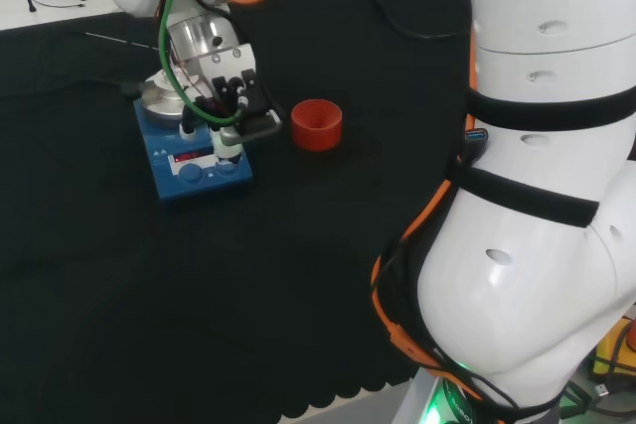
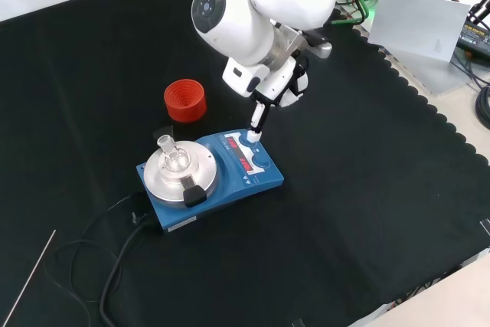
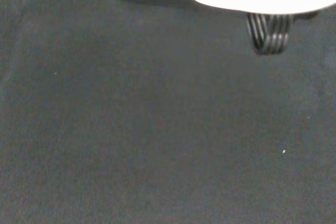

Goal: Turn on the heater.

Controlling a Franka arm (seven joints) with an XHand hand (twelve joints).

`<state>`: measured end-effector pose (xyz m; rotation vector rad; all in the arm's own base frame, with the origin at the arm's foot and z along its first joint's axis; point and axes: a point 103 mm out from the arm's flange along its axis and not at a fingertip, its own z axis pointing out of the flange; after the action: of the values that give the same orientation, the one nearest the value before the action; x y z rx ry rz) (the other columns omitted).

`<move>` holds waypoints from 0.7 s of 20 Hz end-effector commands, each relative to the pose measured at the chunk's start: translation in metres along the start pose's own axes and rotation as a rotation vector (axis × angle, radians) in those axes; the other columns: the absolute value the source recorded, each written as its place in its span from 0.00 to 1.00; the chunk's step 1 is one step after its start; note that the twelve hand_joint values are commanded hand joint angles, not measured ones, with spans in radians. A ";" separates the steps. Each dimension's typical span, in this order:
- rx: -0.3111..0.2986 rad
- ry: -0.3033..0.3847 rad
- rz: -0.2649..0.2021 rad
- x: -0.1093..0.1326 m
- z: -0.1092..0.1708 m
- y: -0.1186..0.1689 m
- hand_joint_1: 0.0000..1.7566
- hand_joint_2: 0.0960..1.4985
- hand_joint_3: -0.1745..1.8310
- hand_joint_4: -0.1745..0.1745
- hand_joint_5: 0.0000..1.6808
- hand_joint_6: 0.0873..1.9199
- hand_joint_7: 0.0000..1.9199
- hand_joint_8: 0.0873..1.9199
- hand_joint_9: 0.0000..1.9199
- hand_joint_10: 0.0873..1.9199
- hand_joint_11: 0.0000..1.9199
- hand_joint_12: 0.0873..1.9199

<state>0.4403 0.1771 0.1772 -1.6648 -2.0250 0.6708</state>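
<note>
My hand [image 2: 277, 82] hung over the right end of the blue heater [image 2: 210, 178] in the front view, with one finger [image 2: 257, 122] stretched straight down and its tip on, or just above, the control panel [image 2: 246, 160]. I held nothing; the finger I could see was extended, not wrapped round anything. In the head view the same fingertip [image 1: 227, 146] was on, or just above, the right-hand one of the heater's two round knobs.

The heater stood on the black cloth [image 2: 367, 189], its round metal plate [image 2: 178, 171] carrying a small clear glass vessel [image 2: 174, 160]. A red ribbed ring [image 2: 184, 100] sat on the cloth just beyond it, apart from it.

As I judged it, the reach was done and the press itself was in hand. A red strip showed on the panel, but I could not tell whether that meant the heater was already on, so the switching was still to be confirmed before I lifted away.
</note>
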 end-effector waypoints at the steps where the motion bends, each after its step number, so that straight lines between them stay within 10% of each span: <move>1: 0.046 -0.028 -0.013 0.013 0.004 0.005 0.91 0.26 0.78 0.44 0.22 0.00 0.90 1.00 1.00 0.91 0.96 0.89; 14: 0.102 -0.045 -0.004 0.012 0.011 0.011 0.91 0.26 0.79 0.44 0.23 0.00 0.90 1.00 1.00 0.91 0.96 0.90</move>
<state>0.4396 0.1900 0.1650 -1.6056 -1.9979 0.7871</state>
